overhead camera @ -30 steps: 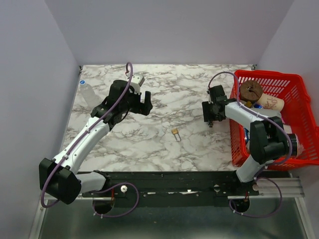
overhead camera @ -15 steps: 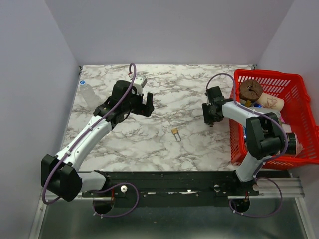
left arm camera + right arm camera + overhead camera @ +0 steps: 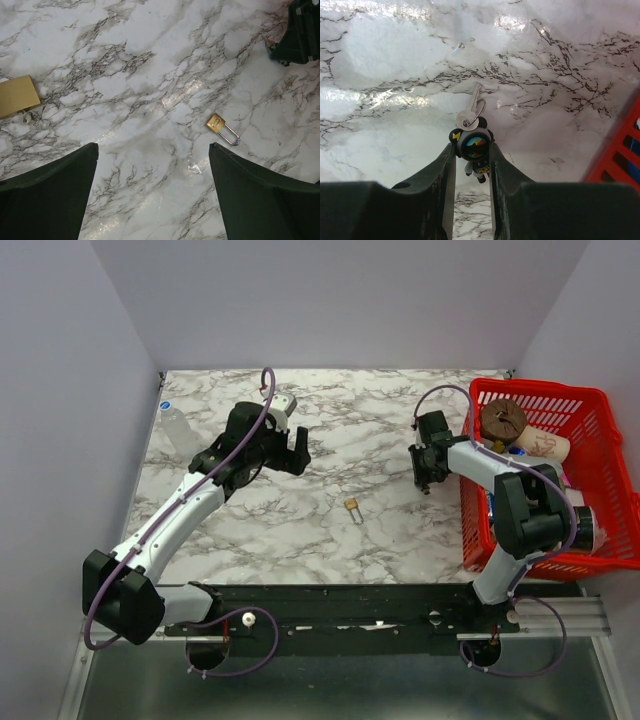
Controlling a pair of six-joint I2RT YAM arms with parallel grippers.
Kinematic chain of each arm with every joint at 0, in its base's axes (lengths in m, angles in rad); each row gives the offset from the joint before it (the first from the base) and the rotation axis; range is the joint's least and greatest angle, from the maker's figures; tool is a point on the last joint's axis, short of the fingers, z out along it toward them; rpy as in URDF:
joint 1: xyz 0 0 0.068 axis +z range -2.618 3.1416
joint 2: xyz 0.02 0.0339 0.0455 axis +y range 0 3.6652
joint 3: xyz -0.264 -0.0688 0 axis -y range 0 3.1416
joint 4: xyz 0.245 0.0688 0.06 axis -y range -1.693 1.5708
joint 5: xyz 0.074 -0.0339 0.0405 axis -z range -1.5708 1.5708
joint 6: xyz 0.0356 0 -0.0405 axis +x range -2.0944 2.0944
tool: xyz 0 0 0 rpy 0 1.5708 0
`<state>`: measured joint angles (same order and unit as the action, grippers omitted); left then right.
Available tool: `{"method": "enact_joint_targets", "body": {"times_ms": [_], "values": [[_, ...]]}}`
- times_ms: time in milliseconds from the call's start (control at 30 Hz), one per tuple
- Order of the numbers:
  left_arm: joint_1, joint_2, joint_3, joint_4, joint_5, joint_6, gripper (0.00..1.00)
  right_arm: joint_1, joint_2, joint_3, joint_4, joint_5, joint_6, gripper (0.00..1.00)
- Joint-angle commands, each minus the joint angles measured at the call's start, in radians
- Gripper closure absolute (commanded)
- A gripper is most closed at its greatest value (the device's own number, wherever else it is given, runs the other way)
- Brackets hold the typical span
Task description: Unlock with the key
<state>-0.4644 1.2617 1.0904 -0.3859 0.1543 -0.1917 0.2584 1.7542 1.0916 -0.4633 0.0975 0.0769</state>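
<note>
Clamping the key fob [image 3: 476, 148] is the right tool [image 3: 472, 146].

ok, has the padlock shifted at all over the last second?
No. In the top view the padlock lies on the same veins of the marble table, with the same gap to the black base rail below it.

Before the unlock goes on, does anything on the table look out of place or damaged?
Nothing looks spilled or damaged. The padlock lies flat mid-table; the key lies flat near the red basket, the right gripper straddling its charm. A brass-coloured piece at the left wrist view's edge is cut off, unidentifiable.
</note>
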Motion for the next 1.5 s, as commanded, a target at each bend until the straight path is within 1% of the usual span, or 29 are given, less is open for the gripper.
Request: {"method": "enact_joint_targets", "body": {"times_ms": [0, 33, 133, 200, 333, 400, 467, 500, 533, 600, 633, 800, 833, 900, 967, 1000, 1033, 1100, 1133, 1233, 1300, 1467], "values": [[-0.008, -0.025, -0.007, 0.012, 0.019, 0.006, 0.01, 0.001, 0.002, -0.001, -0.001, -0.102, -0.025, 0.99], [-0.010, -0.027, -0.007, 0.013, 0.021, 0.009, 0.01, 0.001, -0.028, -0.004, 0.000, -0.151, -0.031, 0.99], [-0.011, -0.031, -0.011, 0.019, 0.019, 0.009, 0.01, 0.005, -0.093, -0.019, -0.011, -0.235, -0.046, 0.99], [-0.013, -0.031, -0.014, 0.022, 0.027, 0.014, 0.01, 0.015, -0.171, -0.030, -0.018, -0.271, -0.046, 0.99], [-0.020, -0.045, -0.030, 0.054, 0.068, 0.020, 0.01, 0.022, -0.295, -0.038, -0.037, -0.424, -0.052, 0.99], [-0.023, -0.050, -0.038, 0.073, 0.132, 0.017, 0.01, 0.036, -0.356, -0.016, -0.077, -0.476, -0.054, 0.99], [-0.026, -0.054, -0.052, 0.114, 0.207, 0.012, 0.01, 0.062, -0.396, 0.013, -0.109, -0.582, -0.065, 0.99], [-0.031, -0.058, -0.056, 0.133, 0.306, 0.002, 0.01, 0.070, -0.429, 0.024, -0.115, -0.637, -0.066, 0.99], [-0.037, -0.068, -0.073, 0.181, 0.350, -0.005, 0.01, 0.077, -0.447, 0.031, -0.118, -0.733, -0.066, 0.99], [-0.051, -0.082, -0.092, 0.226, 0.459, -0.009, 0.01, 0.107, -0.472, 0.056, -0.127, -0.812, -0.066, 0.99], [-0.057, -0.097, -0.104, 0.255, 0.485, -0.005, 0.01, 0.116, -0.495, 0.063, -0.133, -0.861, -0.066, 0.99], [-0.074, -0.117, -0.133, 0.330, 0.638, -0.028, 0.01, 0.177, -0.524, 0.108, -0.164, -0.947, -0.055, 0.99], [-0.075, -0.113, -0.144, 0.369, 0.681, -0.041, 0.01, 0.186, -0.525, 0.122, -0.169, -0.970, -0.055, 0.99], [-0.076, -0.111, -0.155, 0.418, 0.728, -0.093, 0.01, 0.209, -0.529, 0.129, -0.175, -0.984, -0.057, 0.99], [-0.075, -0.108, -0.173, 0.482, 0.773, -0.145, 0.04, 0.232, -0.532, 0.134, -0.176, -0.983, -0.060, 0.99], [-0.076, -0.107, -0.178, 0.504, 0.786, -0.161, 0.05, 0.240, -0.530, 0.136, -0.176, -0.981, -0.062, 0.99], [-0.076, -0.105, -0.187, 0.545, 0.801, -0.173, 0.10, 0.245, -0.530, 0.136, -0.176, -0.975, -0.062, 0.99], [-0.074, -0.104, -0.195, 0.573, 0.838, -0.201, 0.15, 0.252, -0.527, 0.136, -0.175, -0.976, -0.066, 0.99], [-0.075, -0.102, -0.198, 0.585, 0.844, -0.207, 0.19, 0.255, -0.524, 0.137, -0.173, -0.976, -0.068, 0.99], [-0.076, -0.097, -0.201, 0.597, 0.858, -0.218, 0.23, 0.260, -0.519, 0.140, -0.170, -0.978, -0.066, 0.99], [-0.077, -0.093, -0.201, 0.605, 0.873, -0.225, 0.25, 0.265, -0.518, 0.146, -0.173, -0.981, -0.066, 0.99], [-0.077, -0.079, -0.202, 0.624, 0.880, -0.245, 0.36, 0.271, -0.519, 0.148, -0.175, -0.984, -0.066, 0.99]]}}
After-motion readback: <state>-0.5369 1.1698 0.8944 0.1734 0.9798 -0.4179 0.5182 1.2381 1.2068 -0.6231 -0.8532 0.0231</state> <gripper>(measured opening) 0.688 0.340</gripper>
